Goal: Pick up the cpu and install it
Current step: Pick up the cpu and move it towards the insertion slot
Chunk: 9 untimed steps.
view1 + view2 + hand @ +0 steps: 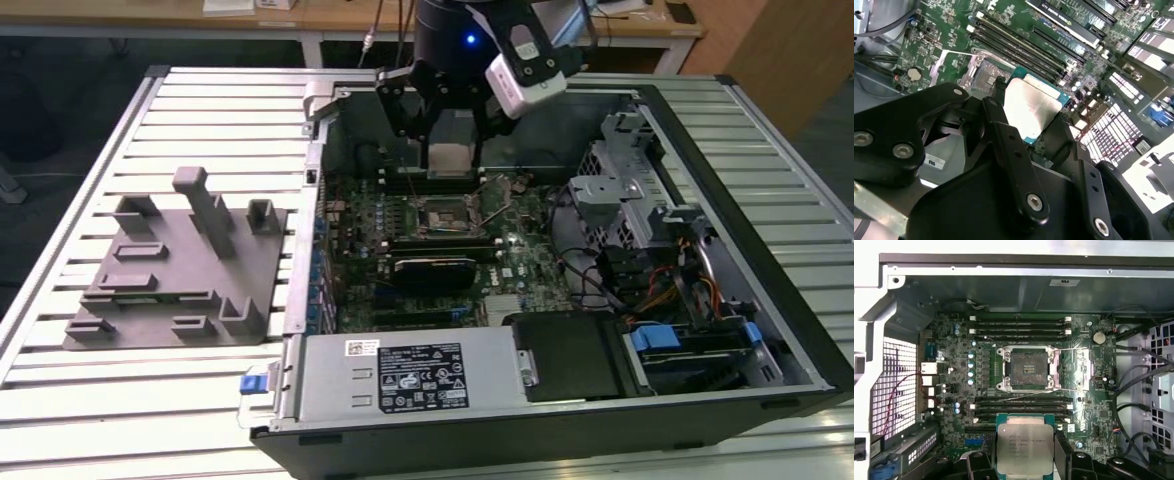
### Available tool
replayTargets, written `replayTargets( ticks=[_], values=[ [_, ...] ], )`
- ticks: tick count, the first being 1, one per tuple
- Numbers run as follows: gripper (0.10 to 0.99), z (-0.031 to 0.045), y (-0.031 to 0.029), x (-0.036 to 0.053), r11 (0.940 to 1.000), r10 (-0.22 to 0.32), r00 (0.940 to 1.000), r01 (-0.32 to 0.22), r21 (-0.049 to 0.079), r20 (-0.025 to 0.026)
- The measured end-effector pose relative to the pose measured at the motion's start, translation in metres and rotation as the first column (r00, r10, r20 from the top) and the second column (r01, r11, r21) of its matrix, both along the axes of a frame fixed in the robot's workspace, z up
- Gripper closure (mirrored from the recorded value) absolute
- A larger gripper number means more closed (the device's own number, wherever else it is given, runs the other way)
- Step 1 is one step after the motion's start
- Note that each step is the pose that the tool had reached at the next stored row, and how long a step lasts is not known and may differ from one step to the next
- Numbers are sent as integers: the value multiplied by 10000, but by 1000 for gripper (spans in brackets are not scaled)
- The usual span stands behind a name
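The cpu [1024, 447], a small square chip with a pale silvery top and a green edge, sits between the black fingers of my gripper [1024, 456], which is shut on it. In the second wrist view the cpu [1031, 106] hangs tilted above the motherboard, with a finger [1000, 120] on each of two opposite sides. The open black socket [1028, 369] with its metal frame lies on the board a short way from the chip. In the exterior view my gripper [451, 160] hovers inside the open computer case, just behind the socket [441, 215].
Memory slots [1021, 325] flank the socket on both sides. A grey fixture [174, 265] lies on the slatted table at the exterior view's left. The power supply [400, 375] fills the case's near side, with the drive cage and cables [627, 210] at the right.
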<state>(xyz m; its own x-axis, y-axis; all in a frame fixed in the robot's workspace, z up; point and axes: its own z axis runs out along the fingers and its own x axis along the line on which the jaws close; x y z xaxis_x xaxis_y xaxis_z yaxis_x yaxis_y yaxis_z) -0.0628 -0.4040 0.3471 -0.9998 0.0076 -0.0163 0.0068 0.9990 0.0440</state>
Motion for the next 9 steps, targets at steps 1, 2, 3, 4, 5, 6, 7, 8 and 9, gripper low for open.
replayTargets(
  ticks=[1, 2, 3, 4, 5, 6, 7, 8, 9],
  values=[
    [541, -18, 0, 0, 10000, 0, 10000, 0, -1, 0],
    [541, -37, 0, 1, 10000, 0, 10000, 0, -3, 0],
    [541, -55, 0, 1, 10000, 0, 10000, 0, -4, 0],
    [541, -73, 0, 2, 10000, 0, 10000, 0, -4, 0],
    [541, -91, 0, 2, 10000, -1, 10000, 1, -5, 0],
    [541, -109, 0, 2, 10000, 0, 10000, 0, -5, 0],
    [541, -127, 0, 3, 10000, 0, 10000, 0, -5, 0],
    [541, -145, 0, 3, 10000, 0, 10000, 0, -5, 0],
    [541, -165, 0, 3, 10000, 0, 10000, 0, -5, 0]
  ],
)
